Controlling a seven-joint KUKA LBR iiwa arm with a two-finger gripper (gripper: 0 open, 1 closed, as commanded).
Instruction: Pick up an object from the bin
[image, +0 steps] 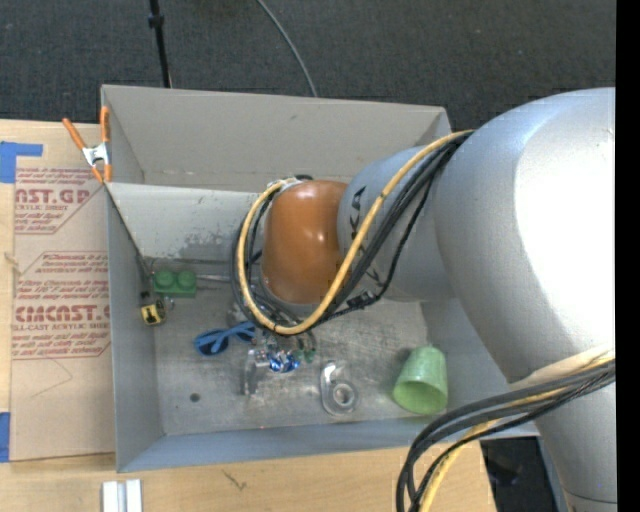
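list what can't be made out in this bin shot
Camera view:
- bin floor under the orange wrist cover: hidden by the arm.
- bin's right wall: covered by the arm's grey body.
- small metal-and-blue thing below the cover: too cluttered to identify.
- yellow-and-black item by the left wall: too small to identify.
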